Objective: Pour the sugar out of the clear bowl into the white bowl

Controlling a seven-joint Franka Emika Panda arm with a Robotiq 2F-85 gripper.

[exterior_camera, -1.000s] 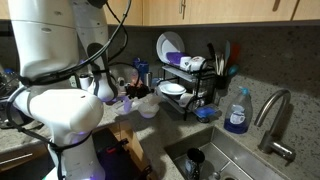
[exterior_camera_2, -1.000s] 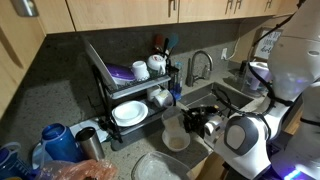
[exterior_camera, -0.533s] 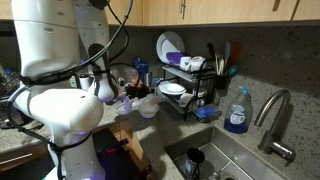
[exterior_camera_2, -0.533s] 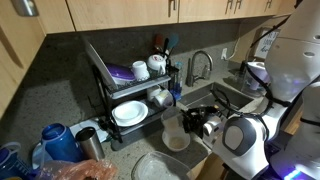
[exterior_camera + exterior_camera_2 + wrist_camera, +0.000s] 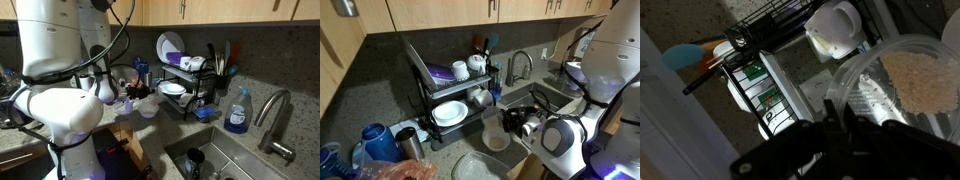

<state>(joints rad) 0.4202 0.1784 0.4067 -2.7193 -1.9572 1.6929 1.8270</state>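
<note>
In the wrist view my gripper (image 5: 839, 106) is shut on the near rim of the clear bowl (image 5: 868, 92), with one finger inside the rim and one outside. Pale sugar (image 5: 921, 80) lies in the bowl's far right part. The white bowl (image 5: 834, 28) stands beyond it by the foot of the dish rack. In both exterior views the gripper (image 5: 518, 122) (image 5: 133, 97) holds the clear bowl (image 5: 496, 134) (image 5: 148, 108) above the counter in front of the rack. The white bowl (image 5: 480, 98) (image 5: 172, 90) sits by the rack's lower shelf.
A black dish rack (image 5: 445, 88) with plates and cups stands against the wall. The sink (image 5: 552, 98) and tap (image 5: 517, 65) lie beside it. A large glass dish (image 5: 472, 168) and blue jugs (image 5: 375, 140) stand on the counter. A blue soap bottle (image 5: 237, 112) stands by the sink.
</note>
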